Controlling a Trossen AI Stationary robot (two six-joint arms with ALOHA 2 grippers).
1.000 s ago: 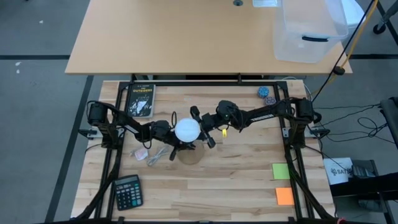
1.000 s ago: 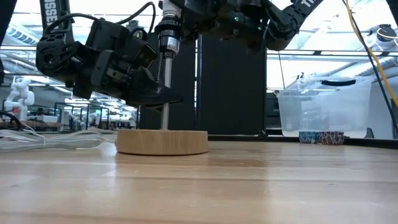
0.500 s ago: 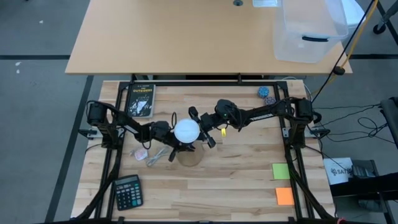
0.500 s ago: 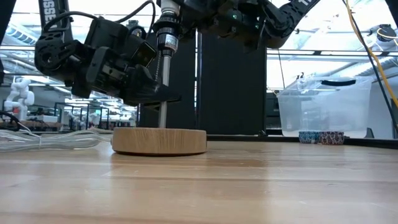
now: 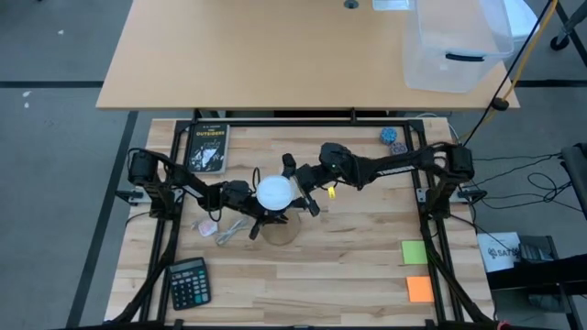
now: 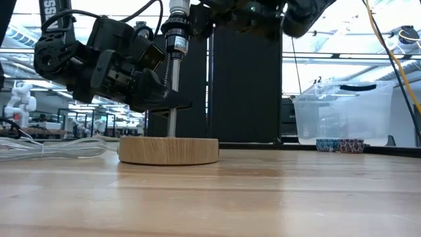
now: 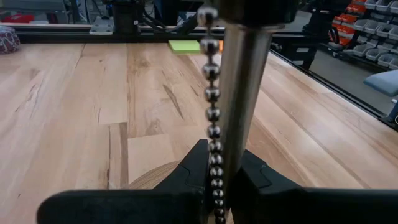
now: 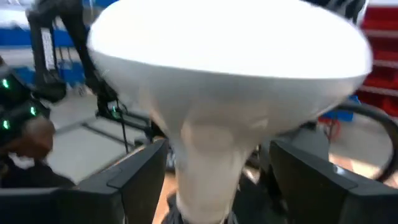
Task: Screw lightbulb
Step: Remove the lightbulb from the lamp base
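Right now the lightbulb [image 5: 274, 192] sits just left of table centre in the high view, dome up, neck down in the socket [image 6: 177, 39] atop the lamp's metal stem [image 7: 242, 93]. My right gripper [image 5: 299, 186] stands at the bulb's three o'clock, its fingers [image 8: 134, 186] spread clear either side of the neck, gripping nothing. The left gripper [image 7: 214, 190], reaching in from nine o'clock, is clamped on the stem above the round wooden base [image 6: 168, 150], a bead pull chain [image 7: 211, 112] hanging alongside. I judge I'm between turns, so I'd rotate the wrist back, re-close lightly on the bulb's neck, turn squarely, and keep the stem braced.
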